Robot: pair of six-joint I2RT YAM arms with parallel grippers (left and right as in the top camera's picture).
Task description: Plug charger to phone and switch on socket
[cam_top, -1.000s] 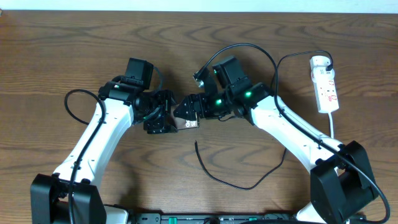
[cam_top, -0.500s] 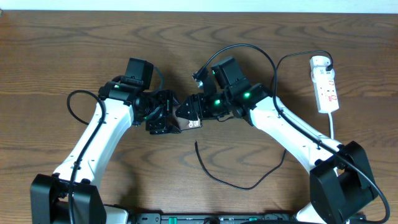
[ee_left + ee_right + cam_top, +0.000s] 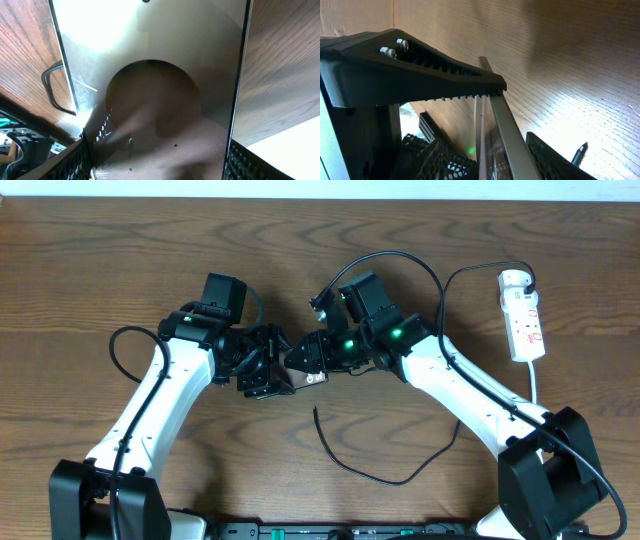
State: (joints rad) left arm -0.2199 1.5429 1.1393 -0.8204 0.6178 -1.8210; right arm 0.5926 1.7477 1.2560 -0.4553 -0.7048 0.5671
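The phone (image 3: pixel 306 378) is held off the table at the centre, tilted, between both grippers. My left gripper (image 3: pixel 268 376) is shut on the phone; its glossy screen (image 3: pixel 150 75) fills the left wrist view between the two finger pads (image 3: pixel 157 167). My right gripper (image 3: pixel 306 358) is around the phone's other end. In the right wrist view the phone's edge (image 3: pixel 506 131) stands between the pads (image 3: pixel 487 155) with gaps on both sides. The charger, a thin black cable (image 3: pixel 385 478), lies on the table with its plug tip (image 3: pixel 315 411) free below the phone; the tip also shows in the right wrist view (image 3: pixel 580 150). The socket (image 3: pixel 524 315) lies at the far right.
The socket's white cord (image 3: pixel 534 385) runs down towards the right arm's base. A black cable loop (image 3: pixel 112 345) hangs off the left arm. The table is brown wood (image 3: pixel 120 250).
My left gripper and the phone have shifted slightly to the right. The right gripper, the charger and the socket have stayed in place.
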